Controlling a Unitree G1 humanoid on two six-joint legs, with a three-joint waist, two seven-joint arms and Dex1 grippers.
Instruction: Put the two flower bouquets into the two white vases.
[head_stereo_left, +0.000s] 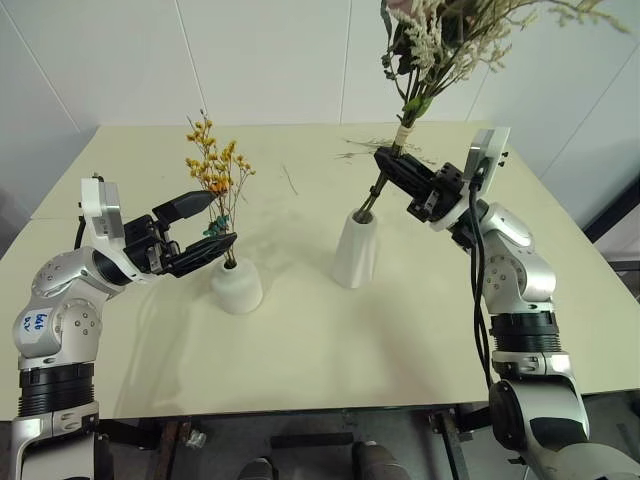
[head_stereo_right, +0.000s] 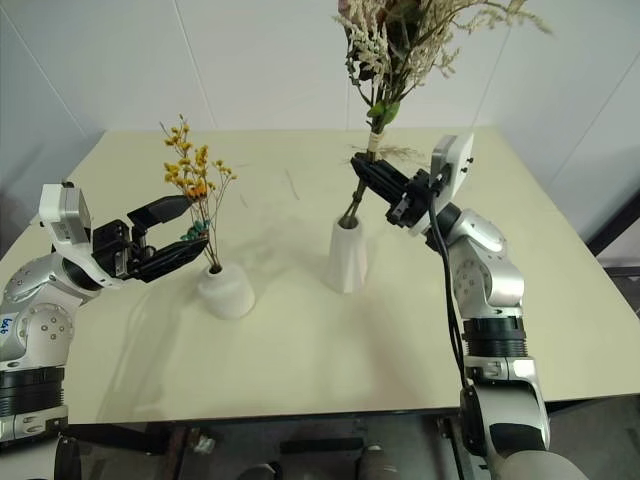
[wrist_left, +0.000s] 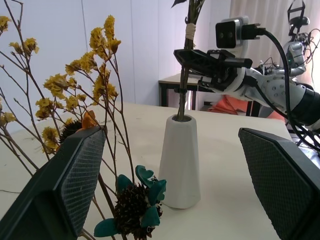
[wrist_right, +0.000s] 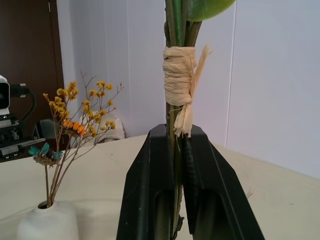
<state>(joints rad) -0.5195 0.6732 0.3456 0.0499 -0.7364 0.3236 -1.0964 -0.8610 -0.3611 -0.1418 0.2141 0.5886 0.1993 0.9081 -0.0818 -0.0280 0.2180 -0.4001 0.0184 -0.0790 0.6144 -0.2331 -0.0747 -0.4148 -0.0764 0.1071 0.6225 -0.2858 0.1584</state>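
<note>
Where white panelled walls (head_stereo_left: 250, 50) meet, a cream table (head_stereo_left: 300, 350), twig-strewn.

Yellow bunch (head_stereo_left: 215, 170) upright in squat vase (head_stereo_left: 237, 285); bushy bunch (head_stereo_left: 440, 50) stems in cone vase (head_stereo_left: 356, 250)

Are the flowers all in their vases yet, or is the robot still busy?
Nearly done. The yellow bouquet already stands in the short vase, and the left gripper is open beside it. The big bouquet has its stems in the mouth of the tall vase, but the right gripper is shut on them just below the straw tie. Left: letting go so it stands alone.
</note>
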